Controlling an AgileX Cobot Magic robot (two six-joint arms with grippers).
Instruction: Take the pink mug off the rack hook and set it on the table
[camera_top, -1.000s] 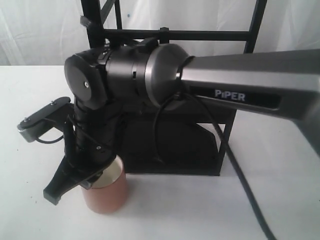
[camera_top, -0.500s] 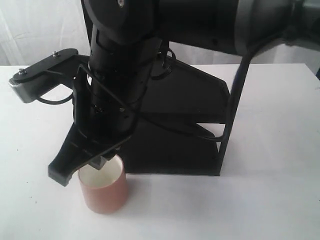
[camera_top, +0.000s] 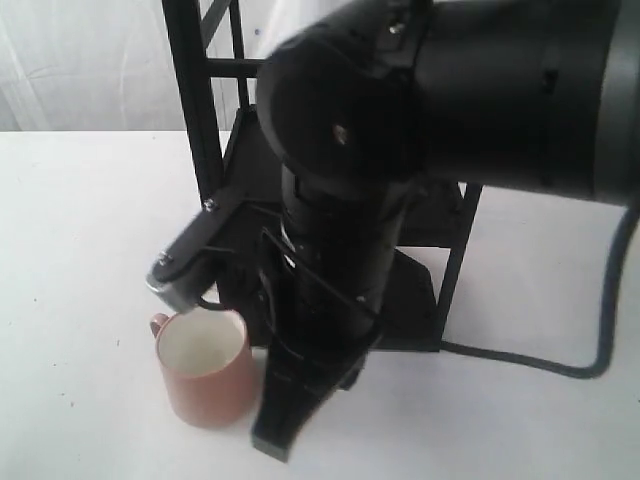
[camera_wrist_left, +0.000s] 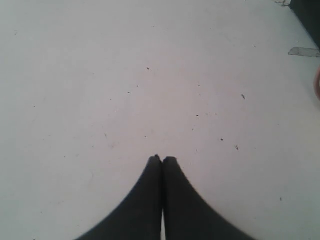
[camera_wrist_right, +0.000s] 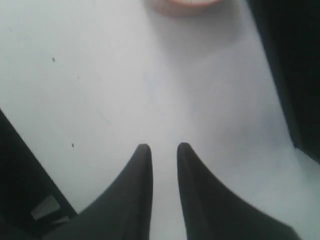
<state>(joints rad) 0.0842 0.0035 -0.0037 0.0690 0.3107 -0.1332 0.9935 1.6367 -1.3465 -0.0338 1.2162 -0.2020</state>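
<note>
The pink mug (camera_top: 205, 378) stands upright on the white table (camera_top: 80, 250), cream inside showing, handle toward the back left. My right gripper (camera_top: 283, 428) hangs just to the mug's right, apart from it. In the right wrist view this gripper (camera_wrist_right: 162, 146) is open by a narrow gap with only bare table between the fingers, and the pink mug (camera_wrist_right: 185, 4) shows as a sliver at the frame edge. My left gripper (camera_wrist_left: 162, 158) is shut over bare speckled table (camera_wrist_left: 125, 90), holding nothing. The rack hook is hidden behind the right arm.
The black rack (camera_top: 415, 300) stands right behind the mug and gripper, its upright post (camera_top: 195, 110) at the left. My right arm's thick body (camera_top: 450, 90) blocks much of the view. A black cable (camera_top: 560, 365) hangs in a loop from the arm at right.
My right gripper has come off the mug's rim and swung to the mug's right side. The mug stays standing on the table, its handle now showing.
</note>
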